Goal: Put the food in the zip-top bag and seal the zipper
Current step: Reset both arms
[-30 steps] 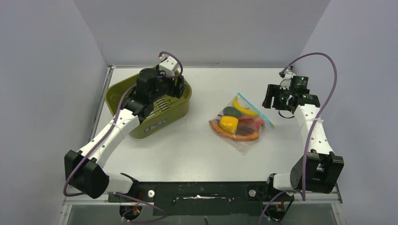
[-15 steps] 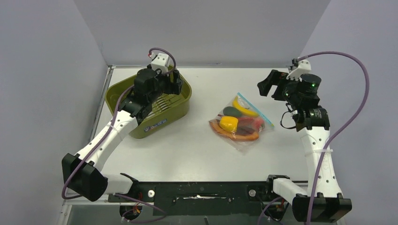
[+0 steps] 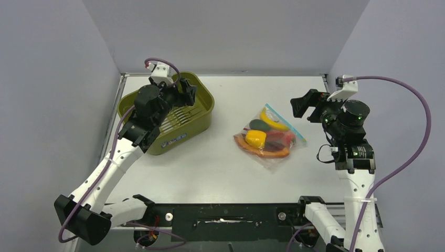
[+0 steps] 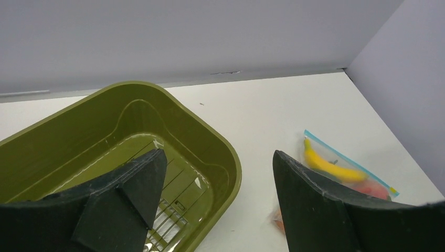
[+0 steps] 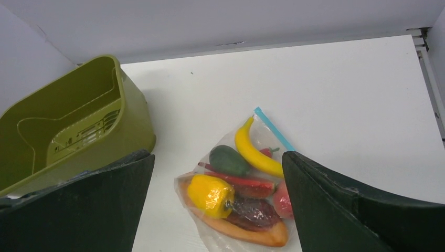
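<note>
The clear zip-top bag lies flat on the white table, right of centre. Inside it sits the food: a yellow banana, a dark green piece, a yellow pepper, red pieces and an orange piece. The light-blue zipper runs along the bag's far right edge; it also shows in the right wrist view. My left gripper is open and empty, raised over the olive-green bin. My right gripper is open and empty, raised to the right of the bag.
The olive-green bin stands at the back left, with nothing in the parts of it that show. Grey walls close in the table at the back and on both sides. The table's right rim lies near my right arm.
Both arms have lifted and pulled back toward their bases. The left gripper rose over the bin; the right gripper rose and tilted to face the bag. The bag has not moved.
</note>
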Robot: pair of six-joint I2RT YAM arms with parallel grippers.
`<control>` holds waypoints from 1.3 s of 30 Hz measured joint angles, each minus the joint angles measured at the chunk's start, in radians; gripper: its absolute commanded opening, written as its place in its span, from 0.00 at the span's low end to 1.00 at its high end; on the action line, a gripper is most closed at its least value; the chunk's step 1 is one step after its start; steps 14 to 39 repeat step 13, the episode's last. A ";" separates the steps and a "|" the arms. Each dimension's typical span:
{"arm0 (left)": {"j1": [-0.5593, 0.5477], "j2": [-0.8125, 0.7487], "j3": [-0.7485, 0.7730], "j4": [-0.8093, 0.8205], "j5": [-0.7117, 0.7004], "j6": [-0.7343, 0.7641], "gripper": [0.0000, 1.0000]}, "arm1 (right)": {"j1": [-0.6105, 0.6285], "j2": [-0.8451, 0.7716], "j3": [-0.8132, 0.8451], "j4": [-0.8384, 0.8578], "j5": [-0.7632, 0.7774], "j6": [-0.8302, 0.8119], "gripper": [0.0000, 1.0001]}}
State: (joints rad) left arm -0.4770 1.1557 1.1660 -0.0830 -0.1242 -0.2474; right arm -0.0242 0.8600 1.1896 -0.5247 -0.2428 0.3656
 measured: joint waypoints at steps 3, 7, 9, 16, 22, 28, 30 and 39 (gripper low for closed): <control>0.000 -0.019 -0.023 -0.002 -0.023 -0.018 0.74 | 0.000 -0.031 -0.033 -0.008 -0.001 -0.006 0.98; 0.000 -0.037 -0.052 -0.003 -0.036 -0.034 0.74 | 0.000 -0.067 -0.089 -0.010 -0.001 -0.005 0.98; 0.000 -0.042 -0.064 -0.006 -0.041 -0.040 0.74 | 0.000 -0.077 -0.102 -0.016 -0.002 -0.003 0.98; 0.000 -0.047 -0.084 -0.012 -0.049 -0.053 0.74 | 0.000 -0.084 -0.104 -0.016 -0.004 -0.003 0.98; 0.000 -0.047 -0.084 -0.012 -0.049 -0.053 0.74 | 0.000 -0.084 -0.104 -0.016 -0.004 -0.003 0.98; 0.000 -0.047 -0.084 -0.012 -0.049 -0.053 0.74 | 0.000 -0.084 -0.104 -0.016 -0.004 -0.003 0.98; 0.000 -0.047 -0.084 -0.012 -0.049 -0.053 0.74 | 0.000 -0.084 -0.104 -0.016 -0.004 -0.003 0.98; 0.000 -0.047 -0.084 -0.012 -0.049 -0.053 0.74 | 0.000 -0.084 -0.104 -0.016 -0.004 -0.003 0.98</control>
